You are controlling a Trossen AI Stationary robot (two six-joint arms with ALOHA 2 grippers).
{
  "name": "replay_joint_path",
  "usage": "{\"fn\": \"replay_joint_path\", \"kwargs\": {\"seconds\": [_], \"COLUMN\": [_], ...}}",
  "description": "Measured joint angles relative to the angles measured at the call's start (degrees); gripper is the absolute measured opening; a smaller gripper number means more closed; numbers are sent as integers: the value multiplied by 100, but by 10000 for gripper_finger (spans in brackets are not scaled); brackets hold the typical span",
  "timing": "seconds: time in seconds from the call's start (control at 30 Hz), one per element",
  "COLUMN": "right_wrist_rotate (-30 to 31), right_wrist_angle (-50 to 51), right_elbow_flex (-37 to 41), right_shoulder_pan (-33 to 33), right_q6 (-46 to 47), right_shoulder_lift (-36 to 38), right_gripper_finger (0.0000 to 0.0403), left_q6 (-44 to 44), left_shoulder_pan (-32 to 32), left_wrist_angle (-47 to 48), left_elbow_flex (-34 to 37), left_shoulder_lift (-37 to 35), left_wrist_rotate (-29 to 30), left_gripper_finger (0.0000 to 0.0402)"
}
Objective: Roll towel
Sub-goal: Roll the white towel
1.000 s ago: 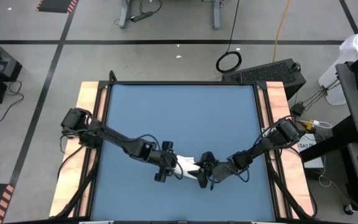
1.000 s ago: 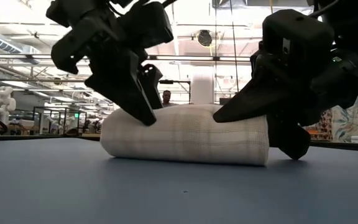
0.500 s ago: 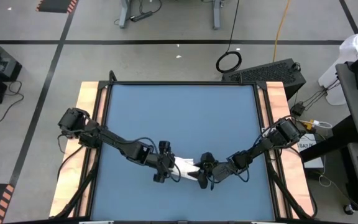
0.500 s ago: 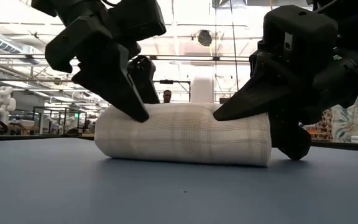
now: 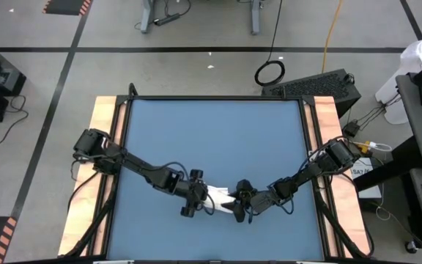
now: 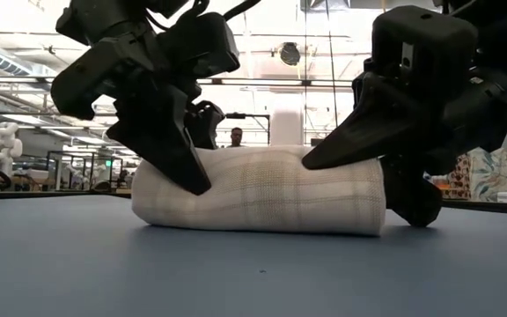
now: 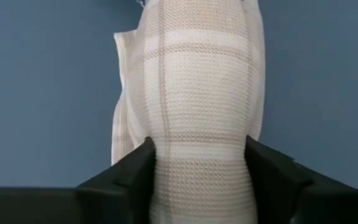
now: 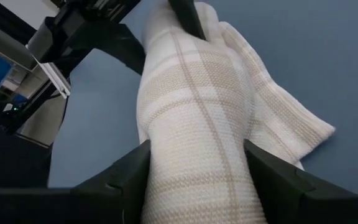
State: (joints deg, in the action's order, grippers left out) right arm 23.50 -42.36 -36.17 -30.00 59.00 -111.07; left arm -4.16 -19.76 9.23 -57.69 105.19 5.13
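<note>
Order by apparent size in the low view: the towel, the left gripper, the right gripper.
1. The towel, widest.
2. The left gripper and the right gripper: they look alike, and nearness to the camera makes ranking unsure.

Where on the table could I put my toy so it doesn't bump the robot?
The blue table is bare across its far half, beyond both arms. The near middle is crowded: the left claw and the right claw squeeze the rolled towel there.

The towel [image 6: 262,189] is white with a thin beige plaid, stripes crossing in a loose grid. Table [image 5: 211,139] is a flat dusty blue with pale wood edges, and both arms are plain black.
</note>
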Motion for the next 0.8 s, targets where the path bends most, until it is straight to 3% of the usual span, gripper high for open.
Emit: {"fn": "replay_joint_path", "kwargs": {"seconds": [0.17, 0.5, 0.8], "right_wrist_rotate": [-278, -503, -148], "right_wrist_angle": [-177, 40, 1023], "right_elbow_flex": [8, 25, 16], "right_shoulder_pan": [0, -22, -74], "right_q6": [28, 338, -230], "right_shoulder_lift": [27, 714, 1335], "right_gripper_finger": [214, 282, 306], "left_q6": [-4, -385, -612], "left_shoulder_pan": [70, 312, 340], "left_wrist_angle": [-43, -69, -214], "left_elbow_flex": [-2, -2, 7], "left_shoulder_lift": [20, 7, 10], "left_wrist_rotate": [-412, -1630, -1863], "left_gripper_finger": [175, 169, 169]}}
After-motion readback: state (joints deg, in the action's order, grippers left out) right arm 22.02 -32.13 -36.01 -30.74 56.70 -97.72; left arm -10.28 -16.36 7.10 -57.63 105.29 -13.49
